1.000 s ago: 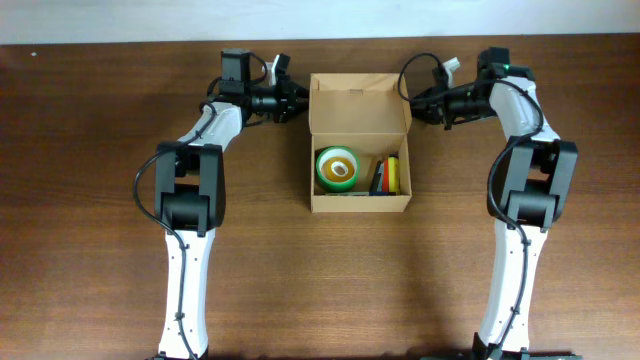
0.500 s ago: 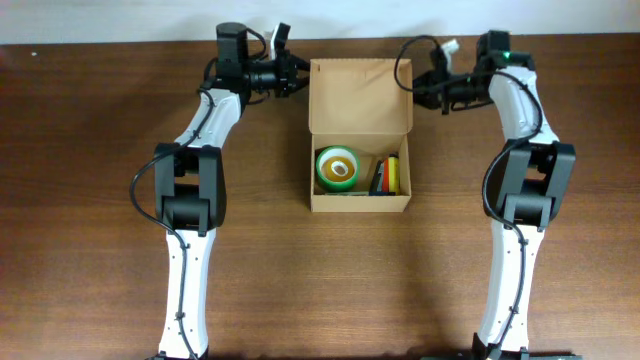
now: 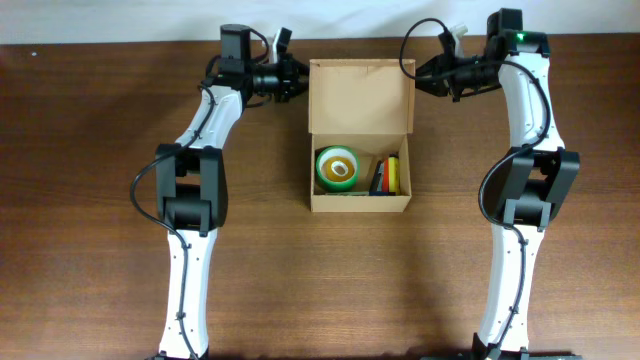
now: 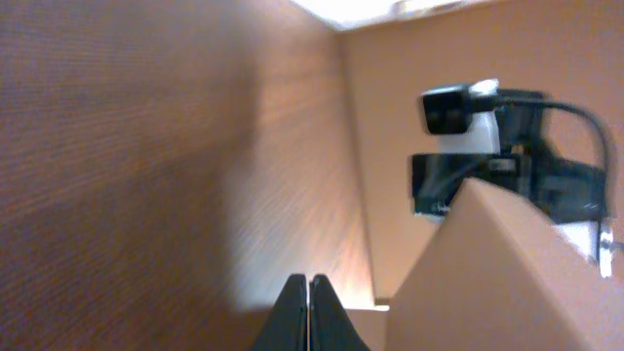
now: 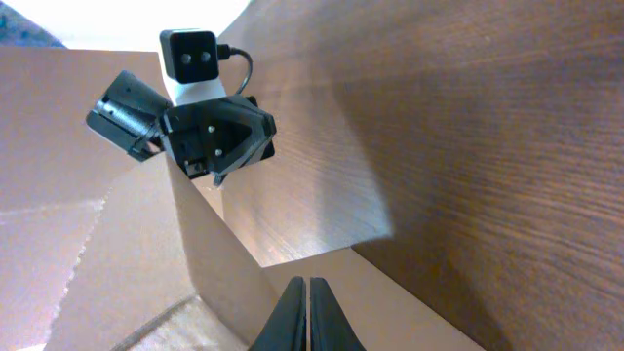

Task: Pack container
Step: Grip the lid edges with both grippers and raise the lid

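Observation:
The container [image 3: 360, 200], a tan cardboard box, sits at mid-table with its flap lid [image 3: 360, 95] open toward the back. Inside lie a green tape roll [image 3: 337, 168] and some coloured items [image 3: 390, 177]. My left gripper [image 3: 300, 82] is shut and empty at the lid's left edge. My right gripper [image 3: 418, 72] is shut and empty at the lid's right edge. In the left wrist view the shut fingertips [image 4: 308, 314] point past a cardboard corner [image 4: 507, 283]. In the right wrist view the shut gripper [image 5: 308, 317] sits against the lid's [image 5: 146, 263] edge.
Brown wooden table [image 3: 100, 220] all around the box. A pale wall strip [image 3: 100, 20] runs along the table's far edge, just behind both grippers. Each wrist camera sees the opposite arm's head [image 5: 195, 107] across the lid.
Both grippers have moved toward the table's far edge along the lid's sides, the right arm more. The lid's far edge now shows farther back. Both stay shut.

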